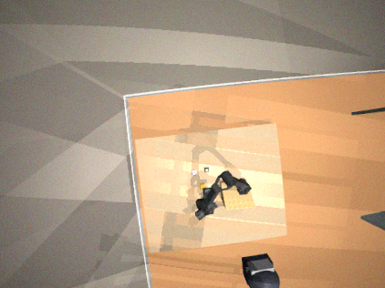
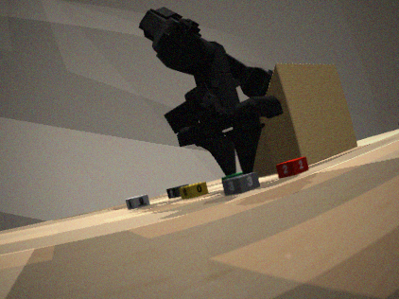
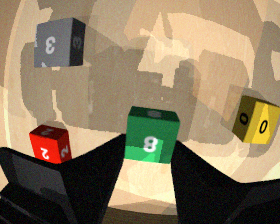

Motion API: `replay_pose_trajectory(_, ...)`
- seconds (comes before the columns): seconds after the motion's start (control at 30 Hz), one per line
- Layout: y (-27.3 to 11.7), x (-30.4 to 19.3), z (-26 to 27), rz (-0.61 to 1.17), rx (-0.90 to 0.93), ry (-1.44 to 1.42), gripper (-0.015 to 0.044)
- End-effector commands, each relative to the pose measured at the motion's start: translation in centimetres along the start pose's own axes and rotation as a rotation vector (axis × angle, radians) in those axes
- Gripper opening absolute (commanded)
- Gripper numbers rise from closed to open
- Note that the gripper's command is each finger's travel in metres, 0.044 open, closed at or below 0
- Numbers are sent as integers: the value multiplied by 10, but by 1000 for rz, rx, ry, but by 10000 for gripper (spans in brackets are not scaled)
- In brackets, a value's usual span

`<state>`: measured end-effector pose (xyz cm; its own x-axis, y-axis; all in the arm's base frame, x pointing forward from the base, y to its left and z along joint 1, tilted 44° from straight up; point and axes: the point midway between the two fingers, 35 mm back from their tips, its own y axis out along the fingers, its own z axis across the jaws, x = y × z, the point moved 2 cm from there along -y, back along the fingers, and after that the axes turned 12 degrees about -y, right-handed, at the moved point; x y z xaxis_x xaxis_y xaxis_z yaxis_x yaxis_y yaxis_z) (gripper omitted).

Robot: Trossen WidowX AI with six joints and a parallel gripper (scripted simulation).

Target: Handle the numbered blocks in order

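My gripper (image 2: 238, 171) (image 3: 149, 142) is shut on the green block (image 2: 232, 175) (image 3: 150, 129), which shows an 8. Whether the block rests on the table or is slightly off it, I cannot tell. A grey block (image 2: 241, 184) (image 3: 50, 45) shows a 3. A red block (image 2: 292, 167) (image 3: 46, 146) shows a 2, left of the fingers in the wrist view. A yellow block (image 1: 202, 186) (image 2: 194, 190) (image 3: 257, 120) shows a 0, to the right there. A dark block (image 1: 206, 169) (image 2: 176, 191) and a light grey block (image 1: 194, 172) (image 2: 137, 202) stand farther off, digits too small to read.
A large tan box (image 1: 239, 201) (image 2: 317, 112) stands beside the arm, behind the red block in the exterior view. A dark object (image 1: 260, 272) is at the bottom of the top view. Broad shadows fall across the table.
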<state>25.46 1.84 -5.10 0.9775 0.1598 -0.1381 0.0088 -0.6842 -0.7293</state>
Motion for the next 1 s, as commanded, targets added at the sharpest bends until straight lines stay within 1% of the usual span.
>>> replay_pose_trajectory(0.0,3,-3,0,6,-8,-10,120)
replay_pose_trajectory(0.03,3,-3,0,6,-8,-10,120)
replay_pose_trajectory(0.37,3,-3,0,6,-8,-10,383)
replay_pose_trajectory(0.4,3,-3,0,6,-8,-10,400)
replay_pose_trajectory(0.53,0,-2,0,6,-8,-10,400)
replay_pose_trajectory(0.63,-31,-2,1,6,-6,-10,400)
replay_pose_trajectory(0.67,-34,-2,1,6,-7,-10,400)
replay_pose_trajectory(0.83,-34,-2,1,6,-7,-10,400)
replay_pose_trajectory(0.9,-44,-1,1,5,-5,-11,348)
replay_pose_trajectory(0.97,-74,1,2,5,-2,-11,295)
